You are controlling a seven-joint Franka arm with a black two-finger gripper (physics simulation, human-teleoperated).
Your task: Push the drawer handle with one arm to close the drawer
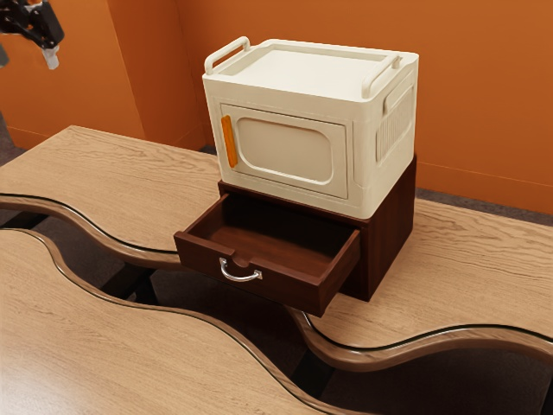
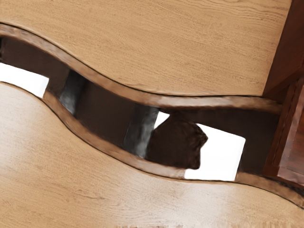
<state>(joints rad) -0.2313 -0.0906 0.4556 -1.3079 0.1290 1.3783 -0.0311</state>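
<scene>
Pale tabletop (image 1: 95, 328) lies nearest, toward eight o'clock in the exterior view. Drawer (image 1: 289, 286) found open, its metal handle (image 1: 240, 274) at seven o'clock from centre. Gripper (image 1: 52, 57) noted at ten o'clock, well apart from it; wide or narrow, cannot tell. White box (image 1: 302, 73) rests on the dark cabinet (image 1: 394, 229).

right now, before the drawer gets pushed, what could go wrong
The thin metal handle is curved, so my gripper might slip off it. The drawer is well out, and an off-centre push could make it bind. The white cabinet stands on the drawer's box, so a hard push might shift both.
</scene>
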